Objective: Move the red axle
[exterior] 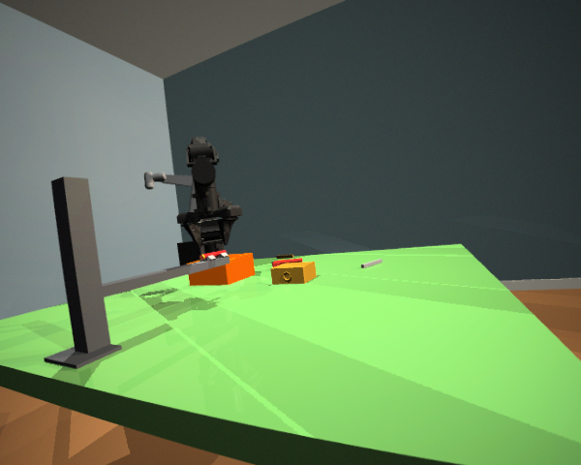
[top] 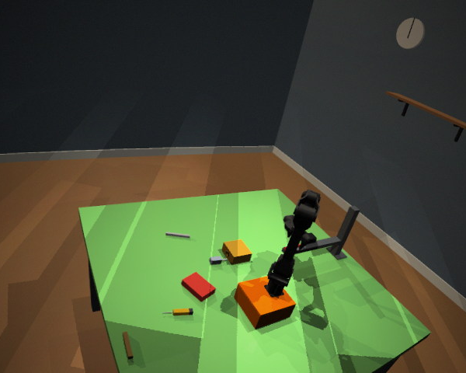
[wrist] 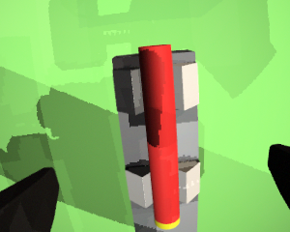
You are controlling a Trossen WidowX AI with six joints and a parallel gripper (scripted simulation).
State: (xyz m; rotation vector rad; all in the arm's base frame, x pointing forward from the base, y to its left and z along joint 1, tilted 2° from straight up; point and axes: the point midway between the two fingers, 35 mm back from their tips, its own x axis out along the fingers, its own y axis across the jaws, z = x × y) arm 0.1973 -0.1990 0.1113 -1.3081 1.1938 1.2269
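Where cradled, red axle [top: 286, 249] [exterior: 214, 254] [wrist: 160, 135] yellow-tipped.

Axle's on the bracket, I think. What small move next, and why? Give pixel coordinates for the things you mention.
I'd probably ease the gripper [exterior: 211, 250] [wrist: 166, 169] straight up, fingers kept wide. The red axle [exterior: 214, 254] [wrist: 163, 145] lies along both V-blocks [wrist: 189, 86] [wrist: 188, 183], and the open fingers stand apart on either side of it.

A matte-black robot arm [top: 296, 241] [exterior: 203, 172] with chunky, rounded joints and slim links carries a black gripper [exterior: 213, 250] [wrist: 166, 169] with a broad crosspiece and dark, tapering fingers; its surfaces look plain in the wrist view.
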